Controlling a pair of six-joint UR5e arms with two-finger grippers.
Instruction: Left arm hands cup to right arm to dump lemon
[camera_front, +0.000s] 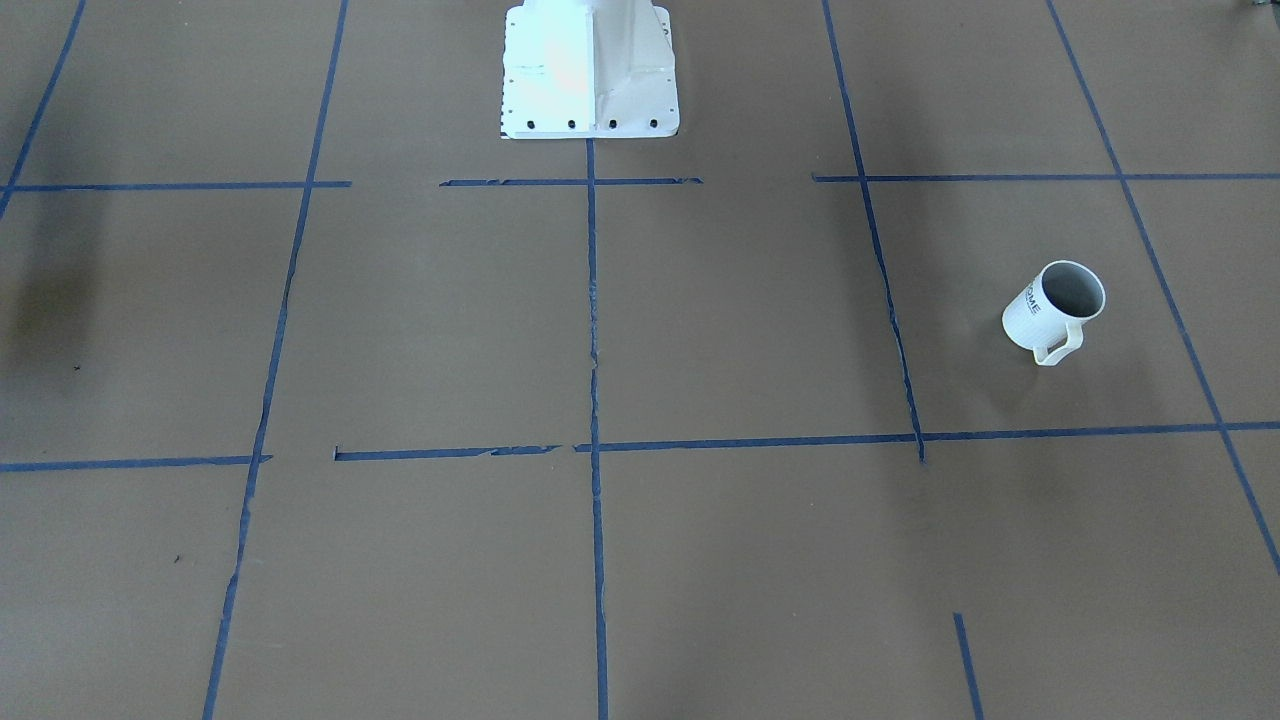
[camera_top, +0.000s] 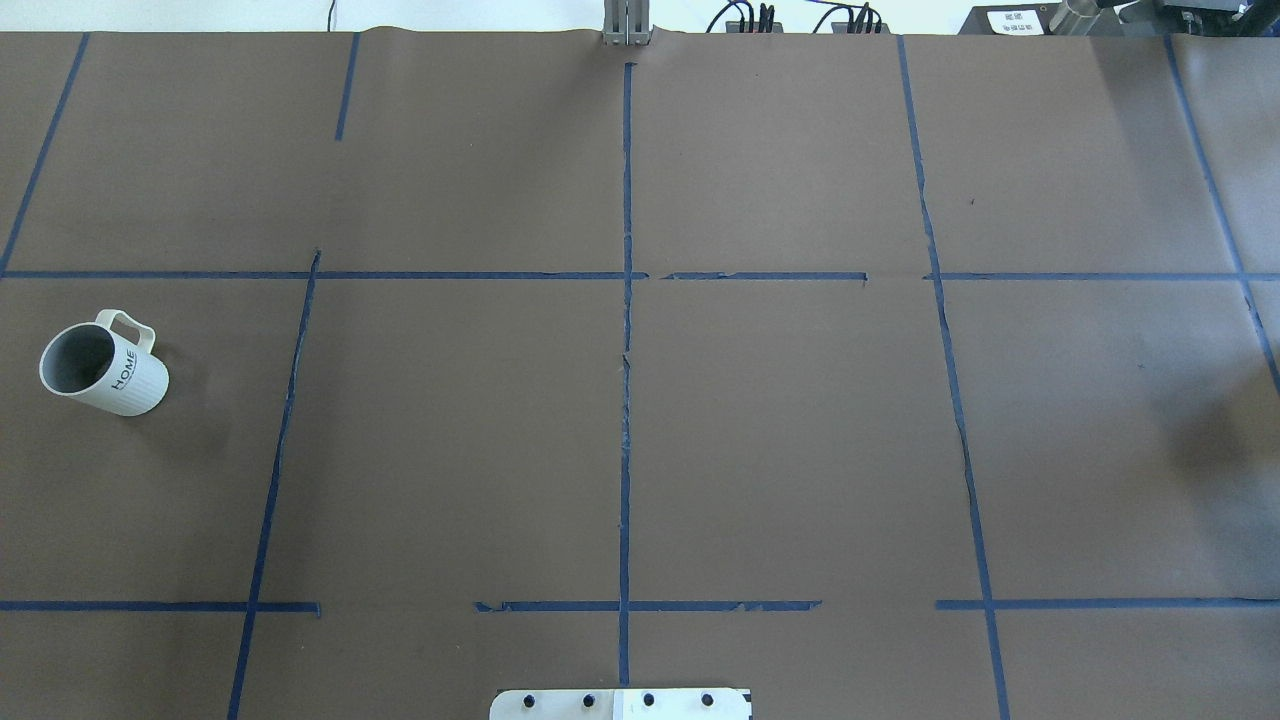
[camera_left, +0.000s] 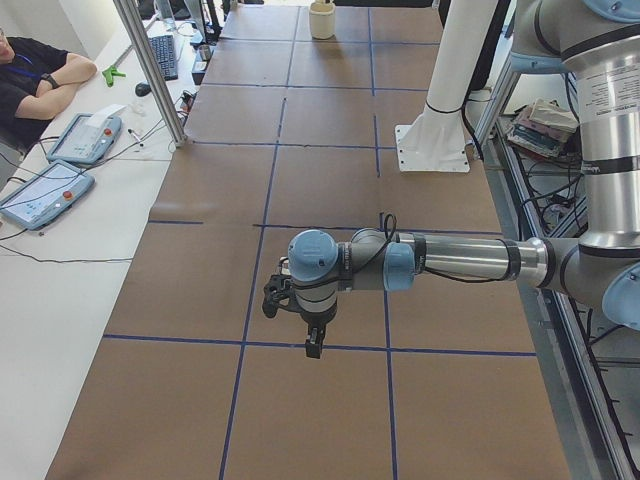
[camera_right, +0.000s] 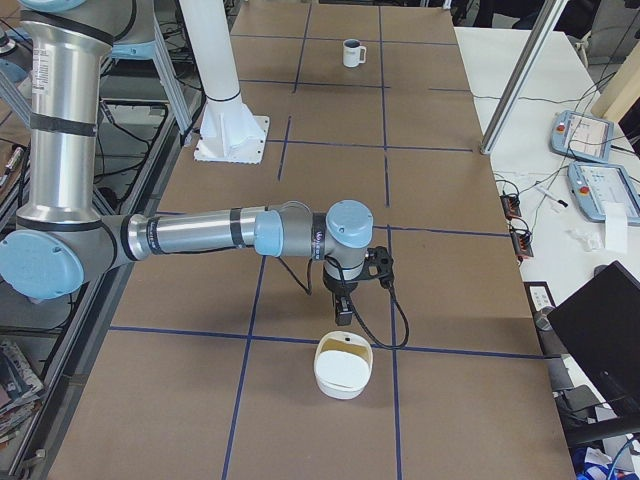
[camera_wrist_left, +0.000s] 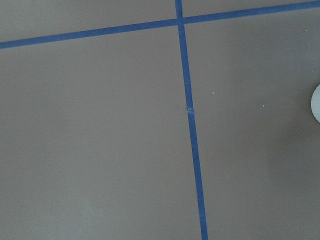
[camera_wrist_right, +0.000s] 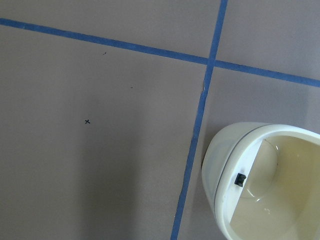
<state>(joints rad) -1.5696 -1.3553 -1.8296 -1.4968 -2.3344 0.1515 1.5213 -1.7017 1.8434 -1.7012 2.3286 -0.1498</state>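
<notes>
Left gripper (camera_left: 312, 342): hung over the desk (camera_left: 200, 280); opening could not be told.
Cup (camera_top: 105, 365): upright at the overhead view's left edge, presumably for left-side pickup.
Right gripper (camera_right: 343, 312): near the cream bowl (camera_right: 342, 372), likely the dump target; opening could not be told.

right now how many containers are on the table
2: the white HOME mug near the table's left end, a cream tub near its right end. Others may lie out of view.

Cup (camera_top: 105, 365) on table (camera_top: 800, 450) left end, bowl (camera_right: 342, 368) right end
</notes>
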